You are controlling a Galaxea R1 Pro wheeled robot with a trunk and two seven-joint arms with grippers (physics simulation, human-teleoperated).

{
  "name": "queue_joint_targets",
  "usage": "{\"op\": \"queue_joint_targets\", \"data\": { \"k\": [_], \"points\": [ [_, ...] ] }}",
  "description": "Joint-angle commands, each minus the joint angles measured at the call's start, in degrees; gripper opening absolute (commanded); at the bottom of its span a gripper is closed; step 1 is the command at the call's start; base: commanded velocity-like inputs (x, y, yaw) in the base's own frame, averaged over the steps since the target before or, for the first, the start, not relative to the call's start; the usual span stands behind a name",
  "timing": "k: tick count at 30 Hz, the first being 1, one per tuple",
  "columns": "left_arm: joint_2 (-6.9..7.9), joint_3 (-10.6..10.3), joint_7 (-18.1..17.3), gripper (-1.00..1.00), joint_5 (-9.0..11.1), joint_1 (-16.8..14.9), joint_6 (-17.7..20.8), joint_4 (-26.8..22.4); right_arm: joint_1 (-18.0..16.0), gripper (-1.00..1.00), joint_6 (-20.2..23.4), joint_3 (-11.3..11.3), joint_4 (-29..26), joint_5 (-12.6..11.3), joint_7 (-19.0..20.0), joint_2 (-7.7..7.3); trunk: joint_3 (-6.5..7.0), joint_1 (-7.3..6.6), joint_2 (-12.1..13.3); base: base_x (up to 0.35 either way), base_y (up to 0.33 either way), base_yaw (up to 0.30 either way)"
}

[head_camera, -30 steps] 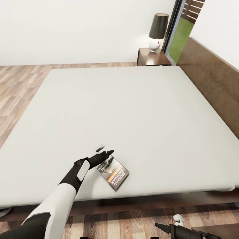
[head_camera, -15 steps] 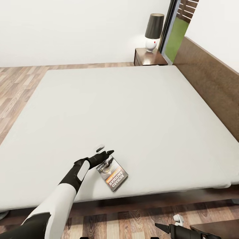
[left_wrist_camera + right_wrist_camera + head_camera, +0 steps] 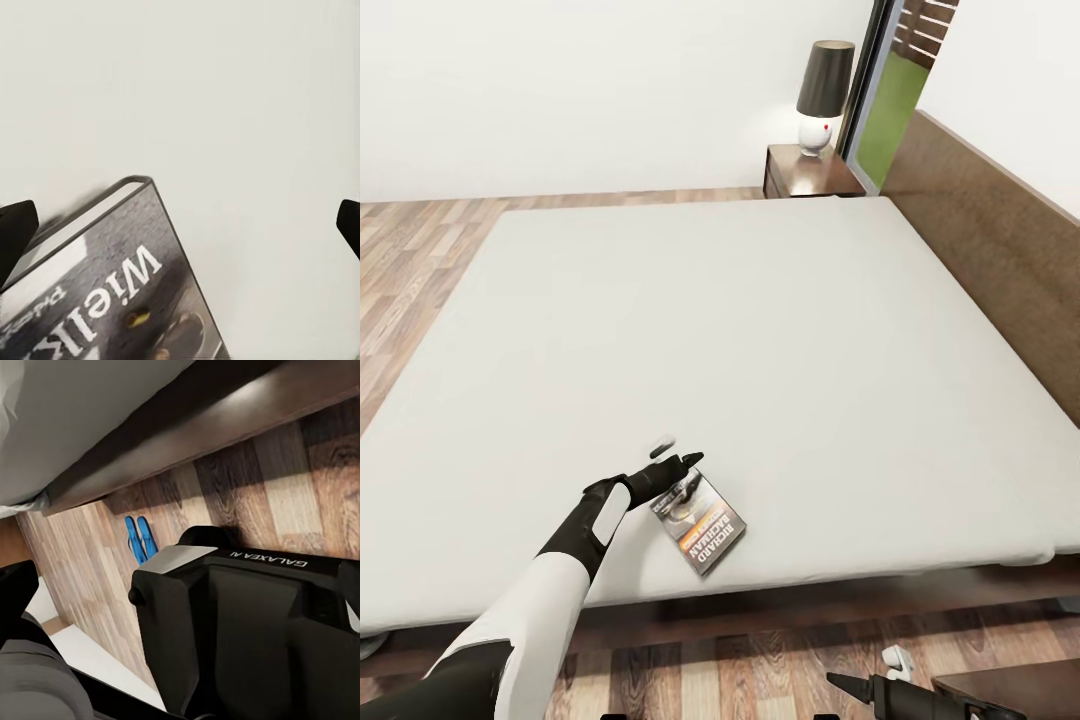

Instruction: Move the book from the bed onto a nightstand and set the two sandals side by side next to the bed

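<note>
The book [image 3: 700, 525] lies flat on the light-grey mattress of the bed [image 3: 760, 330], near its front edge, with its orange band and "Richard Bachman" lettering showing. My left gripper [image 3: 677, 452] hovers open just over the book's far corner. In the left wrist view the book [image 3: 112, 285] fills the lower part, and the left gripper [image 3: 180, 225] has a fingertip at each side edge. Both blue sandals [image 3: 140, 540] lie side by side on the wood floor near the dark bed frame. My right gripper [image 3: 868, 670] hangs open, low beside the bed over the floor.
A dark nightstand [image 3: 810, 175] carrying a black-shaded lamp [image 3: 825, 95] stands at the bed's far corner by the window. The brown headboard [image 3: 1000, 250] runs along the right. A dark wooden top [image 3: 1010, 690] sits at the lower right. My own base [image 3: 247, 637] shows in the right wrist view.
The head camera turned slightly a second ago, shifting the whole picture left. Neither arm nor the book has moved since.
</note>
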Motion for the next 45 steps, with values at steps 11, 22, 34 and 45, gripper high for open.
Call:
{"op": "queue_joint_targets", "data": {
  "k": [11,22,34,45],
  "points": [
    [-0.07,0.4,-0.2,1.00,0.3,0.0,0.5,0.0,0.0,1.00,0.6,-0.1,0.0,-0.2,0.2,-0.02,-0.03,-0.01,0.0,-0.007,0.000,0.000],
    [-0.07,0.4,-0.2,1.00,0.3,0.0,0.5,0.0,0.0,1.00,0.6,-0.1,0.0,-0.2,0.2,-0.03,-0.03,-0.01,0.0,-0.044,0.000,0.000],
    [-0.07,0.5,-0.2,1.00,0.3,0.0,0.5,0.0,0.0,1.00,0.6,-0.1,0.0,-0.2,0.2,0.00,-0.03,-0.01,0.0,-0.076,0.000,0.000],
    [-0.07,0.5,-0.2,1.00,0.3,0.0,0.5,0.0,0.0,1.00,0.6,-0.1,0.0,-0.2,0.2,-0.02,-0.03,-0.01,0.0,-0.021,0.000,0.000]
  ]
}}
